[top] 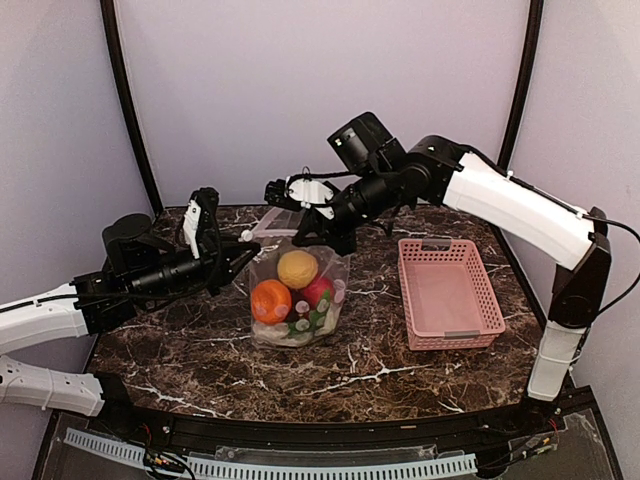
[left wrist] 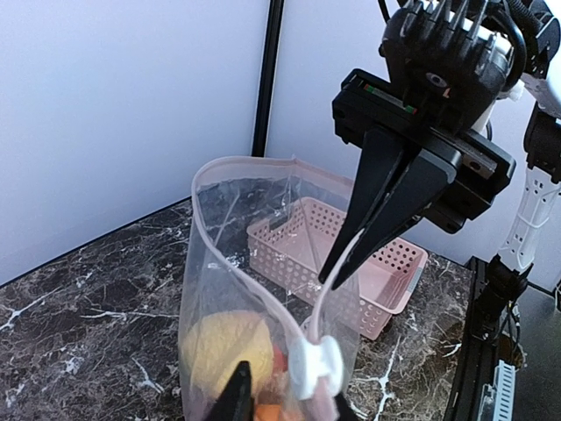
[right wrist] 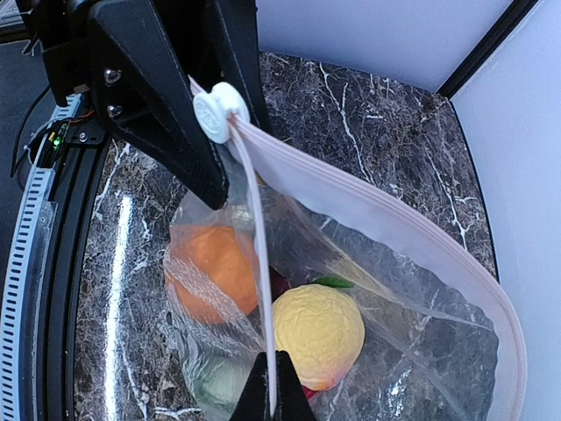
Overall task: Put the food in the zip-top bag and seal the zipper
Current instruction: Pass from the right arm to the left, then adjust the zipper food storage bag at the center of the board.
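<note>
Bag: zip-top bag (top: 300,300) stands mid-bench (top: 400,370), food (top: 298,270) inside, mouth gaping
Zipper: zipper (right wrist: 377,210) unsealed; its long axis runs from L end effector (left wrist: 289,399) past R end effector (left wrist: 337,267)
Slider: white slider (left wrist: 316,364) sits at the L end of the strip
L end effector: jaws flank the slider; can't tell whether they clamp it
R end effector: pinched closed on the mouth's near rim, about midway along
Key relation: the unsealed run lies from the slider twd the R end effector, so you'd prob. draw the slider that way w/ the L arm, which is nearer
</note>
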`<state>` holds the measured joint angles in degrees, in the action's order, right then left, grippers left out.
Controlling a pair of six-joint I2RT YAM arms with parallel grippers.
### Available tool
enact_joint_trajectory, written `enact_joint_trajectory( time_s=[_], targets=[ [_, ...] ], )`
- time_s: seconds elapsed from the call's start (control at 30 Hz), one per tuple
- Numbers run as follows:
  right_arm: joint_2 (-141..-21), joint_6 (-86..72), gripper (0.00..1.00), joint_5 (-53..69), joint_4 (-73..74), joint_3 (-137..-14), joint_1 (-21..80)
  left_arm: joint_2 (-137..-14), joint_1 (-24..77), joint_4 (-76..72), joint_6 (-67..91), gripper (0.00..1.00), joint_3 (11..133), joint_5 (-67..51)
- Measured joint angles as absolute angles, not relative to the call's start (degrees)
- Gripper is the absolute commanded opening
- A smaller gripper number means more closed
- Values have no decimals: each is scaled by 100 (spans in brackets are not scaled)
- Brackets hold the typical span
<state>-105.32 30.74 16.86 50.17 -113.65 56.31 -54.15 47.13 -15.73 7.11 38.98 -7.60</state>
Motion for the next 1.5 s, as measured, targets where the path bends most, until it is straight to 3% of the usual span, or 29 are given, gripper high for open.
enact_joint_trajectory(
  time_s=[0.13, 0.17, 0.27, 0.43, 0.7, 0.93, 1.3, 1.43, 1.5],
  targets=[
    [-10532, 3074, 0, 1682, 5015, -11373, 5631, -5415, 4713, -1577, 676, 13, 3894, -716],
    [-10532, 3074, 4, 1682, 5015, -11373, 5631, -5415, 4713, -1575, 676, 12, 3894, -701],
    [-10532, 3055, 32, 1691, 5013, -11375, 5614, -5398, 4713, -1575, 672, 12, 3894, -650],
    [-10420, 3096, 54, 1959, 5028, -11351, 5299, -5321, 4713, -1575, 655, 11, 3894, -593],
    [-9332, 3116, 65, 2915, 4740, -10425, 3734, -5301, 4713, -1575, 617, 8, 3894, -530],
    [-9063, 3315, 65, 3826, 4451, -9323, 2849, -5301, 4713, -1575, 620, 6, 3894, -530],
    [-9963, 3127, 63, 5411, 4117, -9470, 2738, -5258, 4713, -1575, 620, 6, 3894, -480],
    [-10440, 2974, 54, 5752, 4025, -9710, 2738, -5238, 4713, -1575, 620, 6, 3894, -416],
    [-10541, 2912, 42, 5902, 4001, -9751, 2738, -5236, 4713, -1575, 620, 6, 3894, -381]
  ],
)
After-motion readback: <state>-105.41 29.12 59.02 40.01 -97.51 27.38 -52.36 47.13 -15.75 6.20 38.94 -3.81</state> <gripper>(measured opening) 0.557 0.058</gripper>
